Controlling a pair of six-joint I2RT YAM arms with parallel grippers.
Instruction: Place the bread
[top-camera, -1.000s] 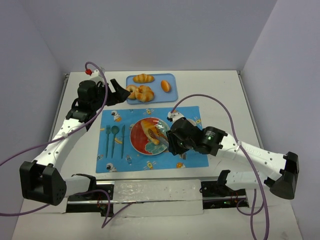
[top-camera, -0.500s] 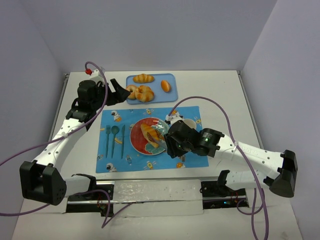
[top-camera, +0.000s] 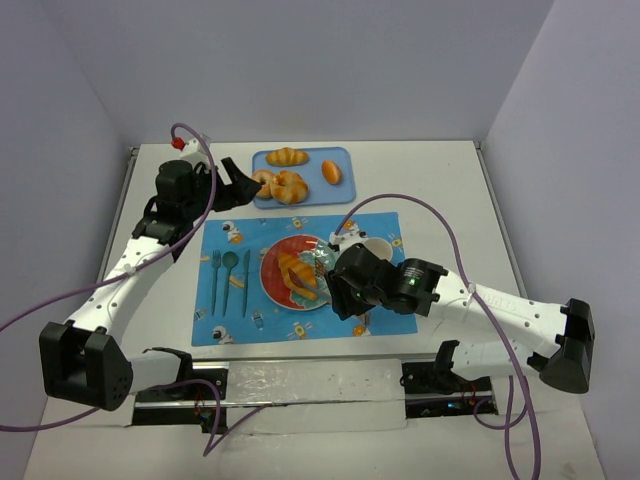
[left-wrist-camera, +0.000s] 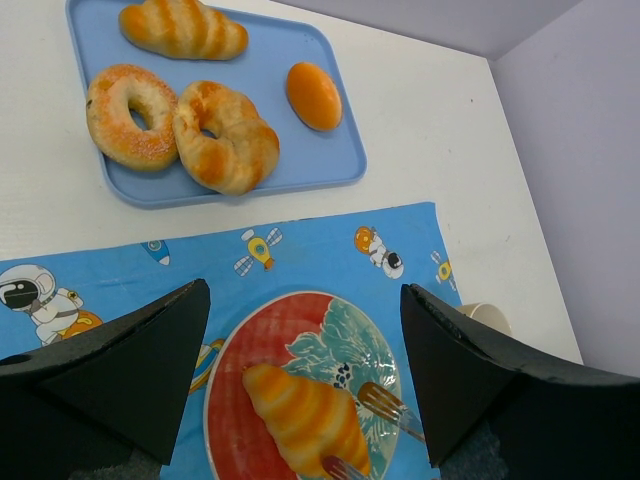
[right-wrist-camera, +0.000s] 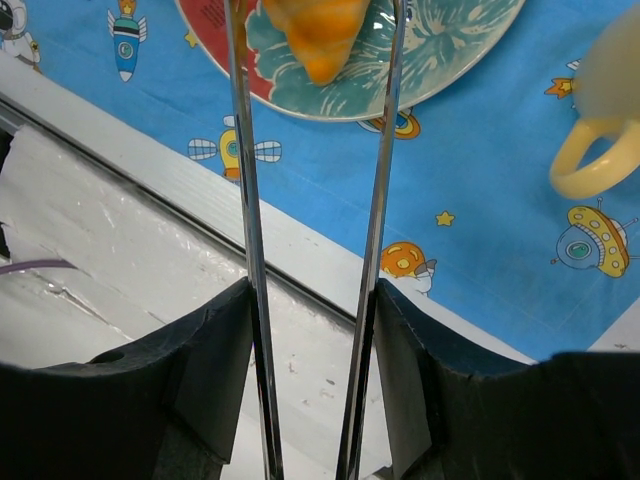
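bread (top-camera: 298, 272) lay flat on the plate (top-camera: 270, 290), slantwise across the middle, one tapered end aimed at the near rim but inside it. looked placed, to my eye. handling-wise: prob light, w/ a soft flaky crust that'd dent or shed under a hard squeeze. ridges should give some bite, tho a glazed top could slide on smooth metal. tapered ends looked thin, likely to bend or snap, so best hold would be across the thick middle, pinching both long sides, gentle pressure only. real pastry or a stiff model? couldn't tell.

right on it: two long metal prongs (right-wrist-camera: 247, 200) ran out from the right gripper (right-wrist-camera: 312, 295) and stood either side of the bread's near end. in the right wrist view a sliver of plate showed btwn each prong and the crust, so jaws were apart, nothing pinched.

further out: plate sat on a blue placemat (top-camera: 380, 228), w/ a yellow cup (right-wrist-camera: 600, 110) near the plate's right side. beyond the mat was a blue tray (top-camera: 342, 155) w/ other pastries. left gripper (left-wrist-camera: 305, 290) hovered just left of the tray, fingers spread wide, holding nothing.
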